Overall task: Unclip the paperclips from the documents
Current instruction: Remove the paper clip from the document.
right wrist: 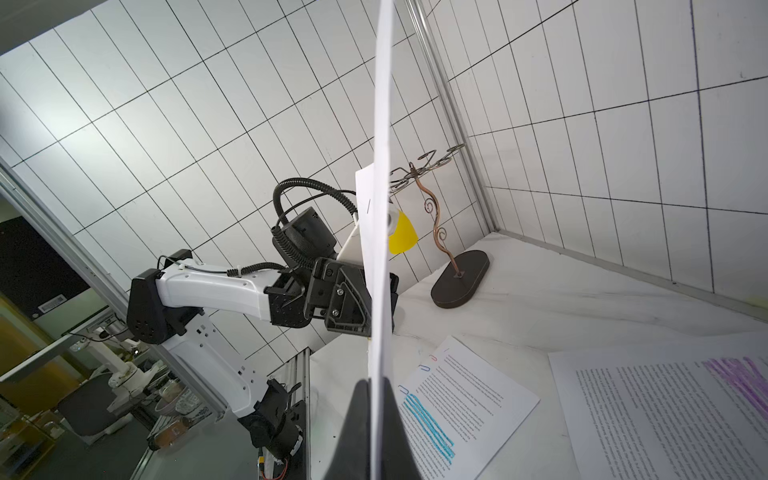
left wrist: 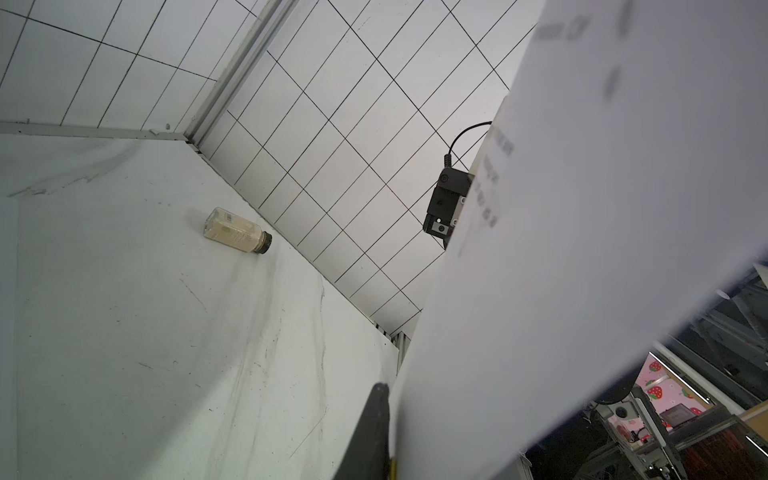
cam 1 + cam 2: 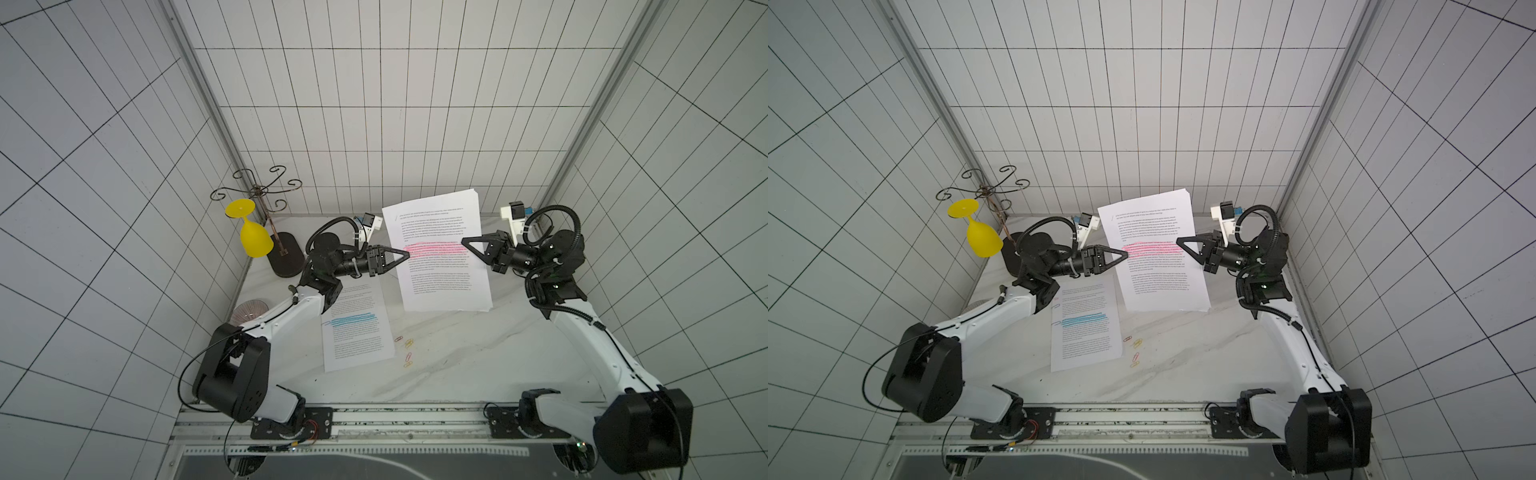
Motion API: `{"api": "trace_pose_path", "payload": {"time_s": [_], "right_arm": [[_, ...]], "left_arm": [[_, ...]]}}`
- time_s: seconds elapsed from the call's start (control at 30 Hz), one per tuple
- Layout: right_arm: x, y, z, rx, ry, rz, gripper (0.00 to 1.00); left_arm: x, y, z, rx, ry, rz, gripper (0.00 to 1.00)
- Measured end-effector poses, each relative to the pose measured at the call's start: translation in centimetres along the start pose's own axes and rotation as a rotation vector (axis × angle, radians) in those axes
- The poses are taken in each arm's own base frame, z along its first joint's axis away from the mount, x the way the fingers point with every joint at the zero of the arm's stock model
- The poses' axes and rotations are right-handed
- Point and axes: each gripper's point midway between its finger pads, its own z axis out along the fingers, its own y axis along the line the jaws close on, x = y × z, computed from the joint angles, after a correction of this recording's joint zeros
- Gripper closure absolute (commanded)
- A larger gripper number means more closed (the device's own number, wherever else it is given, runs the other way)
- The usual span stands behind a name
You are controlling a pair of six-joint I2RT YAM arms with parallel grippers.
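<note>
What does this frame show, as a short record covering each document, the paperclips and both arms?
Pink-highlighted white printed document: held in the air above the white marbled table, between the arms.
Right gripper: jaws shut on that document's edge.
Left gripper: jaws either side of the opposite edge; grip unclear.
Blue-highlighted printed document: flat on the table, small blue wire paperclips on its edge.
Purple-highlighted printed document: flat on the table.
Loose coloured wire paperclips: on the table beside the blue-highlighted document.
</note>
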Motion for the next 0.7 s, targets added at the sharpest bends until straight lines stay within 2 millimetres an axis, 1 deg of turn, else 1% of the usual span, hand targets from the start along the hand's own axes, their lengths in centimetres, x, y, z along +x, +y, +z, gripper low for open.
{"api": "trace_pose_path", "payload": {"time_s": [0.13, 0.27, 0.33, 0.7], "right_arm": [[-0.1, -0.5, -0.1, 0.023, -0.009, 0.003, 1.0], [-0.1, -0.9, -0.2, 0.039, -0.011, 0.006, 1.0], [0.0, -1.1, -0.3, 0.047, -0.01, 0.014, 1.0], [0.9, -1.9, -0.4, 0.071, 0.014, 0.037, 1.0]], "left_arm": [[0.6, 0.5, -0.1, -0.008, 0.01, -0.018, 0.85], [1.2, 1.0, -0.2, -0.022, 0.022, -0.037, 0.92], [1.4, 1.3, -0.2, -0.032, 0.026, -0.04, 1.0], [1.4, 2.2, -0.8, -0.06, 0.02, -0.044, 1.0]]}}
